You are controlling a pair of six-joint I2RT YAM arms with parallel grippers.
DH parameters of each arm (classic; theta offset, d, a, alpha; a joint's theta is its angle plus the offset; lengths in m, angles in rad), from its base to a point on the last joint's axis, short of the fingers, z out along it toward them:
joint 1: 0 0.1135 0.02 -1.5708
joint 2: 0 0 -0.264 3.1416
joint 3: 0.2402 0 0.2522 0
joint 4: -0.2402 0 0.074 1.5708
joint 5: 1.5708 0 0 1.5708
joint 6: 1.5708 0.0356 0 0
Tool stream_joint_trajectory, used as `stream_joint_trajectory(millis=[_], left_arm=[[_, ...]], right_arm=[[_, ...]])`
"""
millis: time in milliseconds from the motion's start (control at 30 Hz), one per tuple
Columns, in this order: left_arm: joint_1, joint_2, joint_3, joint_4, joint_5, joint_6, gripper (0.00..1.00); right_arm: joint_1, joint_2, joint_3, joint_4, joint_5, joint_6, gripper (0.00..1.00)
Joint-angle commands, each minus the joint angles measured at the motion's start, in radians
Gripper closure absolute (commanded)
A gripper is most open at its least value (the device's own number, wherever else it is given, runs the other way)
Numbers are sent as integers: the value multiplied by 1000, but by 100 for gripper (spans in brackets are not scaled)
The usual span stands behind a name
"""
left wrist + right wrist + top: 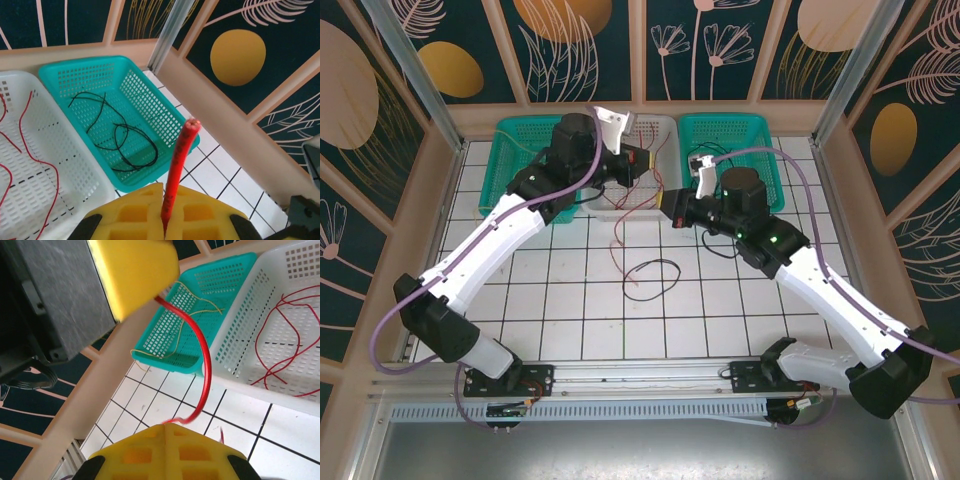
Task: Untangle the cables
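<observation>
A red cable [206, 365] runs between my two grippers above the tiled table. My left gripper [164, 194] is shut on one end of it, and a short red stub [181, 150] sticks out past the yellow pads. My right gripper [166, 427] is shut on the same cable, which arcs up to the left gripper's yellow pad [137, 275]. From above, the left gripper [642, 160] and right gripper [667, 203] sit close together over the white basket [665, 128]. Red slack [617, 238] hangs down to a black cable loop [655, 272] on the tiles.
The white basket [300, 405] holds several red cables. One teal basket [75, 75] holds black cables [122, 137]; the other teal basket [165, 357] holds thin yellow cables [200, 297]. Wooden walls [225, 120] close in the table at the back and sides.
</observation>
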Motion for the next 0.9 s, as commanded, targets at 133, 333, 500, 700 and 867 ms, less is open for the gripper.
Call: stream_joint_trajectory(millis=[133, 333, 500, 700, 867], left_arm=[[3, -57, -15, 43, -73, -74, 52], [10, -162, -126, 108, -304, -108, 19], [13, -242, -254, 208, -317, -105, 36], [15, -257, -422, 176, -256, -137, 40], [1, -276, -692, 196, -221, -168, 39]], right_arm=[[10, -14, 63, 13, 27, -5, 100], [1, 26, 177, 5, 61, 2, 100], [-30, 108, 296, -33, 97, 4, 100], [-6, 112, 210, -154, 261, 46, 46], [-7, 32, -13, -245, 370, 163, 41]])
